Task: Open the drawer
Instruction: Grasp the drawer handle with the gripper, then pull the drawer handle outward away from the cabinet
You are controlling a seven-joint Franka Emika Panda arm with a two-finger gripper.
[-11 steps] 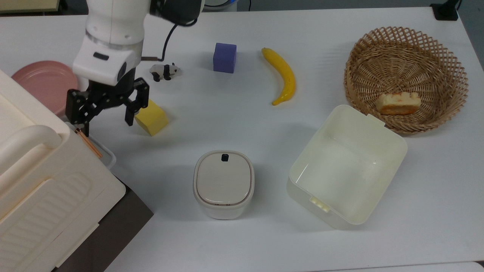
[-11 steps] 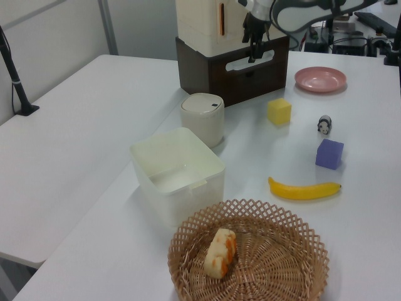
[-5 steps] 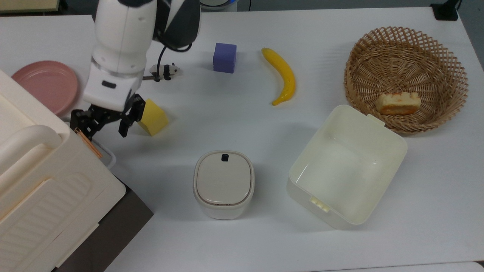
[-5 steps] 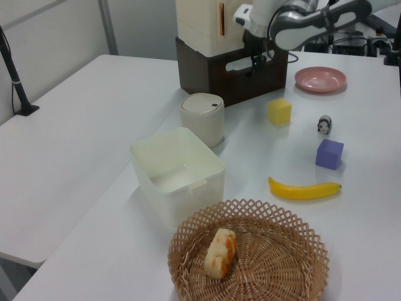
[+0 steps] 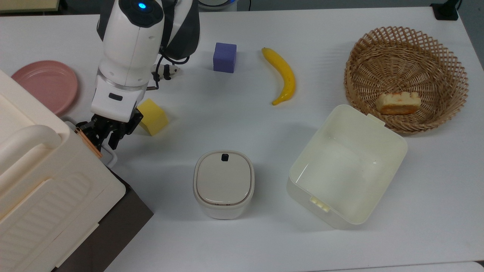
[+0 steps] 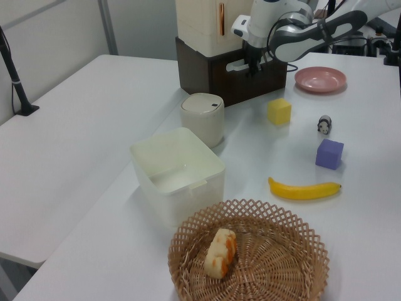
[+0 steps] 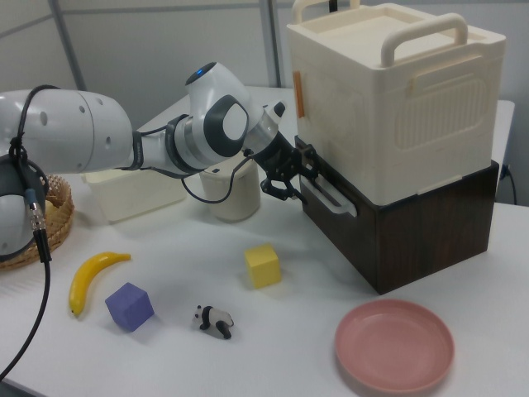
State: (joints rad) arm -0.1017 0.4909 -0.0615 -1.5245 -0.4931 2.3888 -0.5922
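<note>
Gripper [image 7: 291, 176] at frame centre looks clamped on the drawer [image 7: 397, 227]'s white handle [image 7: 331, 196]; it should pull straight out, level, without twisting.

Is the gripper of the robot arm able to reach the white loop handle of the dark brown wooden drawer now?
Probably yes. The black two-finger gripper is already at the white loop handle on the dark brown wooden drawer, and nothing stands between them. Whether the fingers actually grip it cannot be told.

white table [image 5: 340, 245], grey partition wall [image 7: 149, 50]
</note>
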